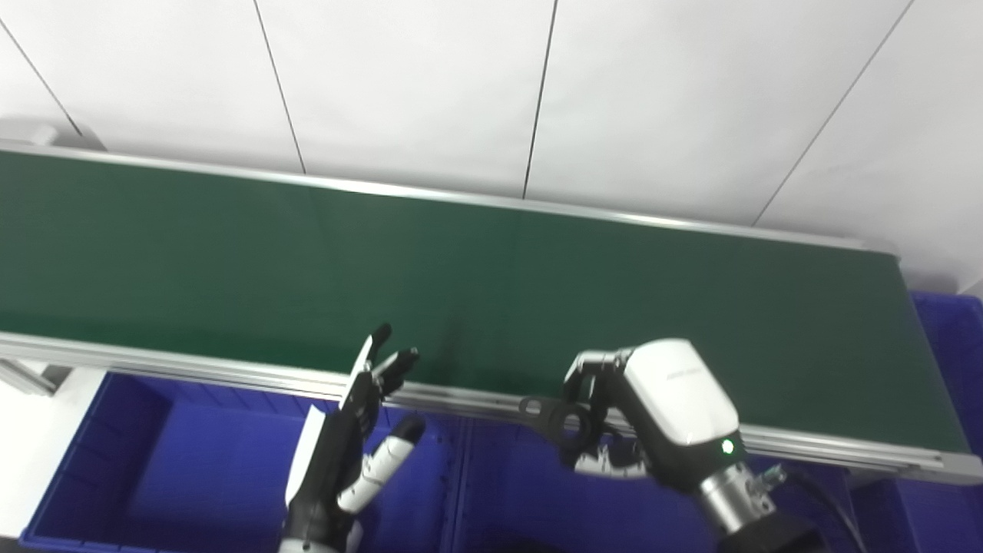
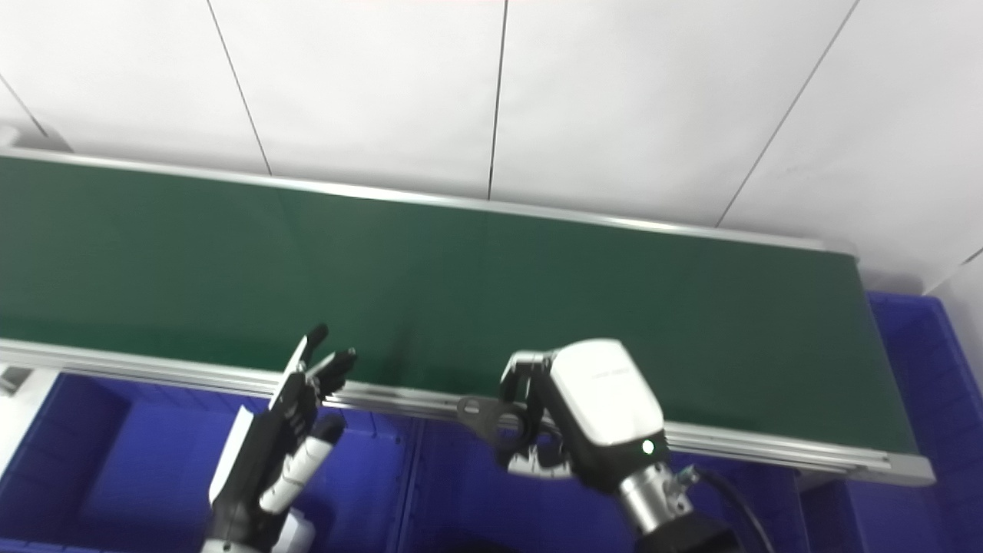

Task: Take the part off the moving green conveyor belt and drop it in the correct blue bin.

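**Right hand holds the part over the bin at the belt's near edge**

The right hand (image 1: 653, 415) has its fingers curled around a small black part (image 1: 557, 418), which shows a ring with a round hole and a short lug sticking out to the left. The part is off the belt (image 1: 491, 284): it hangs just in front of the belt's near rail (image 1: 230, 370), above the middle blue bin (image 1: 499, 499). Its long axis runs roughly left to right, along the belt's length, with the lug end pointing left, away from the palm. The ring end sits against the fingers (image 2: 522, 376), and how far the part reaches into the grip is hidden by them. The white back of the hand faces up, and a small green light glows near the wrist.

The left hand (image 1: 349, 445) holds nothing. Its fingers are spread and straight, pointing up and a little right toward the belt, with the tips over the near rail and the thumb splayed to the right. It hangs over the left bin (image 1: 153, 468), near the wall dividing that bin from the middle one.

The green belt crosses the whole view, sloping down to the right, framed by silver rails. A third bin (image 1: 952, 346) sits at the belt's right end. Behind the belt are white wall panels (image 1: 415, 84) with thin dark seams.
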You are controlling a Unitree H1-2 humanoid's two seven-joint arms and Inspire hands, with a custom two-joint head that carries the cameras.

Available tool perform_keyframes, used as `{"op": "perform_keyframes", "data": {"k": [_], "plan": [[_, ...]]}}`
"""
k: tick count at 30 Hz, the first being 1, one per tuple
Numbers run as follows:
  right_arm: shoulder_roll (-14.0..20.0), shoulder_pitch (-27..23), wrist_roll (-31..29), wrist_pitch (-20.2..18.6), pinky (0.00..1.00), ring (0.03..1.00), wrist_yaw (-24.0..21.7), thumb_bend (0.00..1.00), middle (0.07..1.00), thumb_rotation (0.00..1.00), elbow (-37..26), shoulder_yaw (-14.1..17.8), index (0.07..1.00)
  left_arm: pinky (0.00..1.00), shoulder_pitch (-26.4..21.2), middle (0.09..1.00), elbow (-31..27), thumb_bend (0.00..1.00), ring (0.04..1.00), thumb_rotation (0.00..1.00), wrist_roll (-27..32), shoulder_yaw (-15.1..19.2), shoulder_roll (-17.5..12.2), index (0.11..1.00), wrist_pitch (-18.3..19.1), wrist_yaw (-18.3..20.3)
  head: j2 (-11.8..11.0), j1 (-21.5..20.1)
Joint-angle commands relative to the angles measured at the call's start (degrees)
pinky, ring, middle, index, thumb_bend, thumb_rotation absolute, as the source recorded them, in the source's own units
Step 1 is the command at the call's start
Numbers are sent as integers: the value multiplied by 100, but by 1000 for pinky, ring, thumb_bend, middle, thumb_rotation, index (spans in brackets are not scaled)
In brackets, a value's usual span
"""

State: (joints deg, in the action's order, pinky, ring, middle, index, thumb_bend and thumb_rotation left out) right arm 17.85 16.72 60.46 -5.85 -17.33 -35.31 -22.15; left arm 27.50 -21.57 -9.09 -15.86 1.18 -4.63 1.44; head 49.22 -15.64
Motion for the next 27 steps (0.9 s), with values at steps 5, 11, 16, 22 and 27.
{"op": "perform_keyframes", "data": {"k": [5,11,16,22,27], "plan": [[-55,361,226,387,414,433,113,517,377,134,57,-168,484,891,-62,867,-370,519,885,836,96,40,-23,990,154,98,149,-72],[-43,452,516,395,407,404,126,519,361,135,612,-445,485,895,-87,853,-436,502,875,846,81,40,-14,997,228,143,170,-61],[40,404,573,588,447,393,495,520,365,132,1091,-517,485,891,-36,845,-450,510,868,835,75,9,20,994,213,129,168,8],[83,279,636,666,368,378,946,521,361,132,1391,-471,485,890,-23,844,-539,509,870,841,70,-9,11,999,294,140,224,3],[64,232,710,654,374,398,1274,527,416,66,1581,-468,484,873,-38,837,-540,493,858,849,41,9,-18,995,280,139,244,2]]}}
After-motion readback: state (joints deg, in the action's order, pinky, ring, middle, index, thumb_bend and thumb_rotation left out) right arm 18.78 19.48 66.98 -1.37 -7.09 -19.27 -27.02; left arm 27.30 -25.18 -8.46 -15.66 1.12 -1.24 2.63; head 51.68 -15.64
